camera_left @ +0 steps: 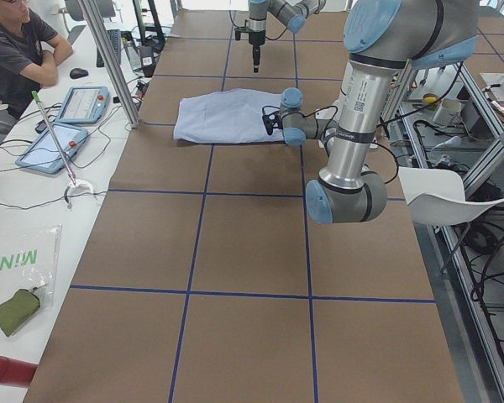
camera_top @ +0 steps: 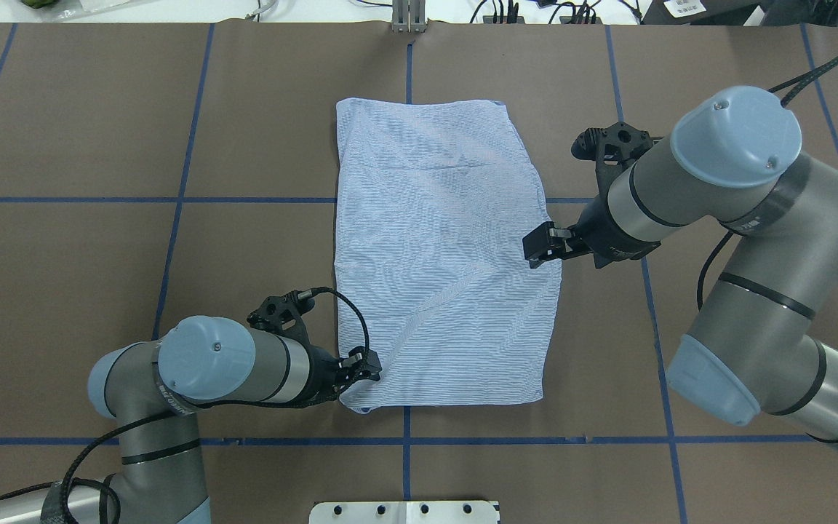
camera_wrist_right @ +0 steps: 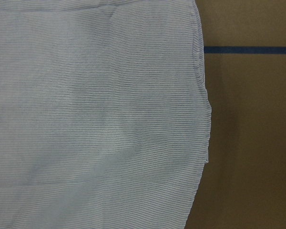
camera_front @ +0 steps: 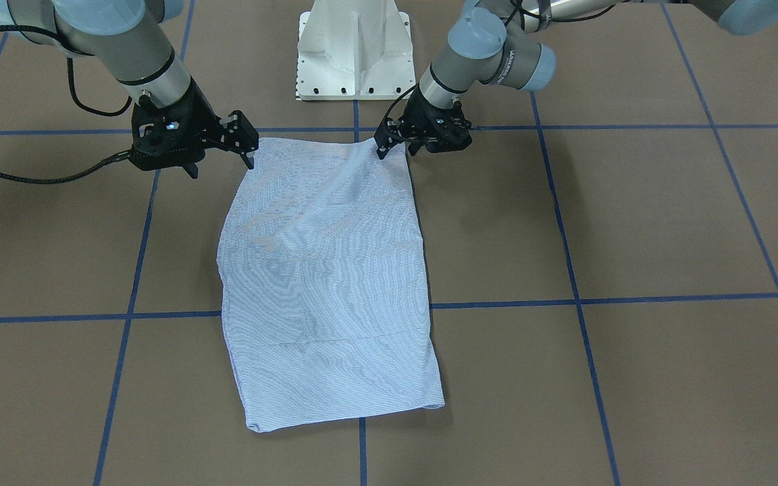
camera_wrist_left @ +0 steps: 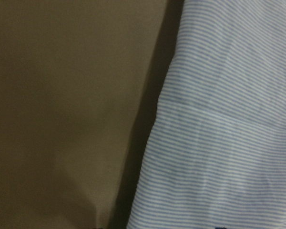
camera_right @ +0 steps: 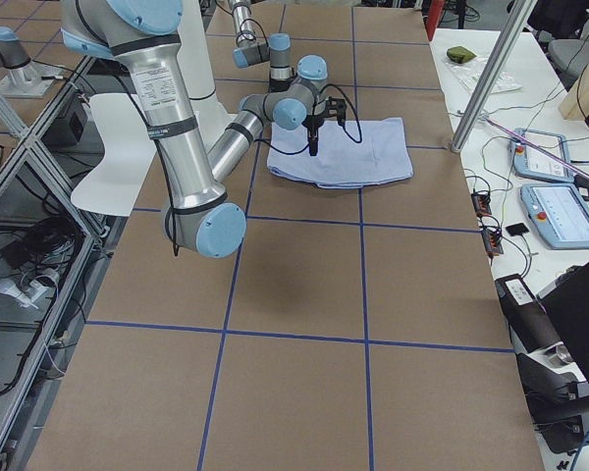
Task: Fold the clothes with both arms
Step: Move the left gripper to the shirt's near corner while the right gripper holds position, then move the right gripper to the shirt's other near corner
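Observation:
The light blue striped shirt [camera_front: 325, 283] lies folded into a long rectangle on the brown table, and also shows in the overhead view [camera_top: 441, 255]. My left gripper [camera_front: 396, 148] sits low at the shirt's near left corner [camera_top: 369, 367], fingers apart, holding nothing. Its wrist view shows only the shirt's edge [camera_wrist_left: 229, 143] close up. My right gripper [camera_front: 221, 164] hangs wide open above the shirt's right edge [camera_top: 539, 247], clear of the cloth. From the right wrist camera I see flat fabric [camera_wrist_right: 95, 119] below. Collar, buttons and sleeves are hidden.
The white pedestal base [camera_front: 354, 54] stands just behind the shirt's near edge. Blue tape lines [camera_front: 578, 297] grid the table. Along the far side runs a bench with tablets [camera_left: 84, 105], where a person [camera_left: 17, 42] sits.

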You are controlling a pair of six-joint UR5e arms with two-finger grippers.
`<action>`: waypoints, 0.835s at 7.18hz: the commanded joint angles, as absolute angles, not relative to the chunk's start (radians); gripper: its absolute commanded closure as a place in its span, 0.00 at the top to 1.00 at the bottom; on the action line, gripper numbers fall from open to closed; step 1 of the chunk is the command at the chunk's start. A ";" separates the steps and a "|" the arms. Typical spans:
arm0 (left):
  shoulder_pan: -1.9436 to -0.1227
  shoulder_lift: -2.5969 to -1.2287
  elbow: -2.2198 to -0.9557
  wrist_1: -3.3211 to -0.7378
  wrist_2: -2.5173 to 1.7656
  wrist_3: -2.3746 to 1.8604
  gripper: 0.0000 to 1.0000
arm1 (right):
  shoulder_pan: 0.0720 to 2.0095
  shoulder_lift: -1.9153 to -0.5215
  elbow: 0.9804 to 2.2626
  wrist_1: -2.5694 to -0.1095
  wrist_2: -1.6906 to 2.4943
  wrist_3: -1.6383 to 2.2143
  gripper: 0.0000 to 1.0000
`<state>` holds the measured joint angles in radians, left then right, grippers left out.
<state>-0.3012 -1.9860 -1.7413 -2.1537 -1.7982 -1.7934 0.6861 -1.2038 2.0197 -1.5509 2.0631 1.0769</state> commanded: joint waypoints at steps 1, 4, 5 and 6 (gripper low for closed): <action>-0.299 -1.988 -1.743 -2.154 -1.799 -1.801 0.61 | 0.687 -1.207 2.020 -1.552 2.063 1.077 1.00; -0.299 -1.991 -1.743 -2.154 -1.801 -1.813 0.29 | 0.687 -1.207 2.019 -1.552 2.063 1.077 1.00; -0.299 -1.994 -1.744 -2.154 -1.801 -1.822 0.07 | 0.686 -1.207 2.019 -1.551 2.063 1.077 1.00; -0.299 -1.985 -1.744 -2.154 -1.804 -1.824 0.00 | 0.686 -1.207 2.019 -1.552 2.062 1.077 1.00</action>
<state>-0.2991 -1.9909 -1.7436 -2.1537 -1.8016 -1.8195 0.6864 -1.2072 2.0188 -1.5518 2.0628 1.0769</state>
